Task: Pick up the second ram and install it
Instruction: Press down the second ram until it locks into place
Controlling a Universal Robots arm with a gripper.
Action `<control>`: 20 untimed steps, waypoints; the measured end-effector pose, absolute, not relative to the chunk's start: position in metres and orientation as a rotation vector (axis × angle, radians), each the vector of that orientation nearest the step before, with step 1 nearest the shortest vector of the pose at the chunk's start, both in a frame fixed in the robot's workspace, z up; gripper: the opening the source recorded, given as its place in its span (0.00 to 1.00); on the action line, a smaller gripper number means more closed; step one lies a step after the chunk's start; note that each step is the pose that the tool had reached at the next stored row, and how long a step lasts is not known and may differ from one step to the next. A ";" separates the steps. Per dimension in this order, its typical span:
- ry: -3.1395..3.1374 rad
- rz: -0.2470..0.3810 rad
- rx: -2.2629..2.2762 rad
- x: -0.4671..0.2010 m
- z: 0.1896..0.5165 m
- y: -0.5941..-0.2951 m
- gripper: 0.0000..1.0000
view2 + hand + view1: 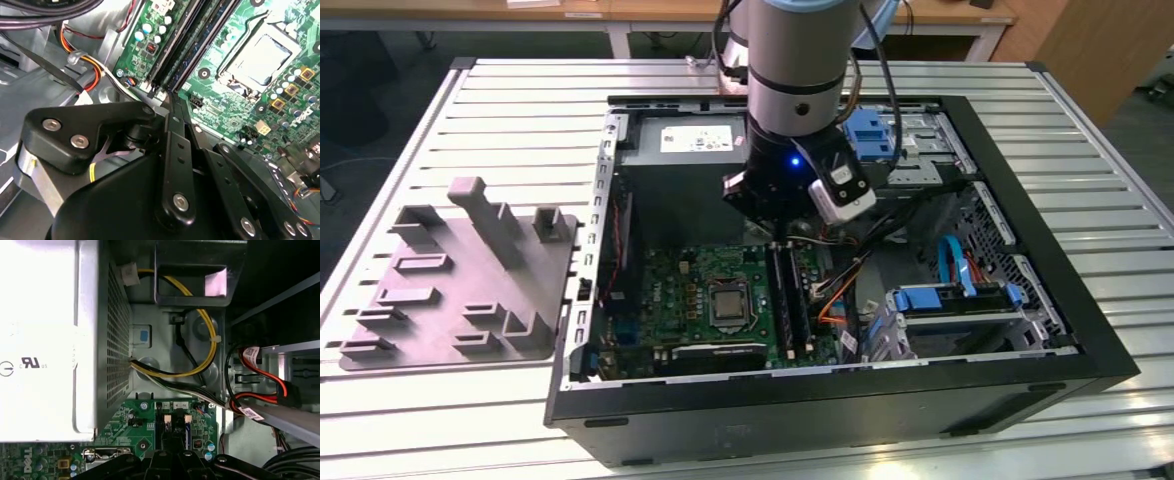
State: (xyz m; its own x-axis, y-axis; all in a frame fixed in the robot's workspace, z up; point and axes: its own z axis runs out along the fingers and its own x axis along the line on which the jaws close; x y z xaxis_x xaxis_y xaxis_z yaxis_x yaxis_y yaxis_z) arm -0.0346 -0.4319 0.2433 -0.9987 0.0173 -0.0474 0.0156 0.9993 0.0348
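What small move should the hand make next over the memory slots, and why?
Probably a short, straight press downward: in the exterior view the hand is poised at one end of the second ram, which lies along its slot on the motherboard.

a robotics lab: open computer case (pixel 1014 330) on slatted metal table (pixel 520 90).

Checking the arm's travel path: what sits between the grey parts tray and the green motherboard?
In the exterior view, the case's metal side wall stands between the tray and the motherboard.
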 end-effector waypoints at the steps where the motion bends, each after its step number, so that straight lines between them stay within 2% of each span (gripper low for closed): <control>1: 3.093 0.054 0.026 -0.035 0.243 -0.433 0.10; 20: 3.093 0.047 0.025 -0.037 0.243 -0.477 0.10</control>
State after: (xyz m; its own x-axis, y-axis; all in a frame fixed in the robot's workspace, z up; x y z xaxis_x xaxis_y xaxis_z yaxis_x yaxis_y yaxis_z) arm -0.0373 -0.4774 0.2432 -0.9987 0.0171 -0.0476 0.0157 0.9994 0.0306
